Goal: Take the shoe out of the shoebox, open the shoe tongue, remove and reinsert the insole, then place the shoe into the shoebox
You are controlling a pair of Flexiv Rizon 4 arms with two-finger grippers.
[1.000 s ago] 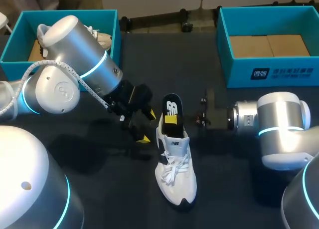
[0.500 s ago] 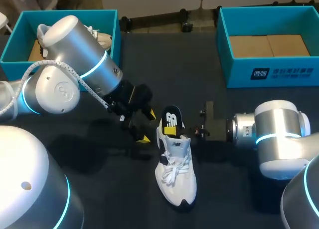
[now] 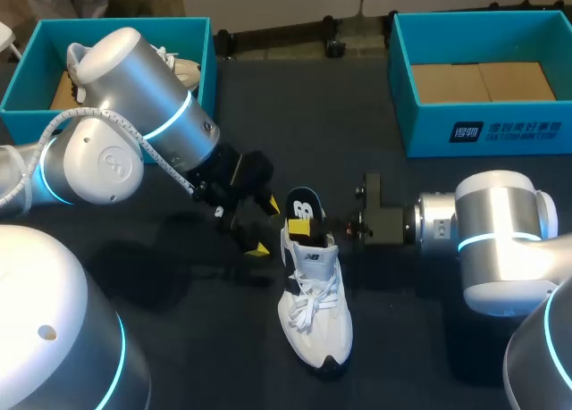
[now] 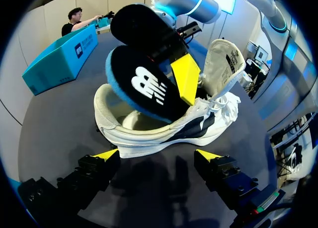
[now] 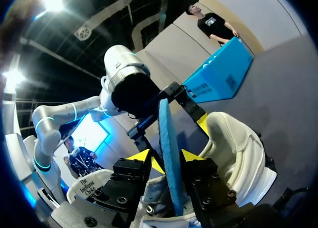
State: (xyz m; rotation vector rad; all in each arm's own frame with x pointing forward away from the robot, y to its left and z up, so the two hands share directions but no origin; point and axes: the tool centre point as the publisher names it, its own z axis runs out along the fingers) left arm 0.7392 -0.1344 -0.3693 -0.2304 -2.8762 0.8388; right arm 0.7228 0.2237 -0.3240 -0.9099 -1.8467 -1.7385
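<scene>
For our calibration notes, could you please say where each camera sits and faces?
Head view: above and behind, looking down on the shoe; left arm and right arm show.
Left wrist view: on the left wrist, facing the shoe past the open left claw.
Right wrist view: on the right wrist, facing along the right claw part open around the insole.
Shared: all show shoe and insole.

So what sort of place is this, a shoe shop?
Likely a robot test lab: a left arm and right arm at a black table, the right hand at a sneaker's insole, a teal shoebox behind.
</scene>
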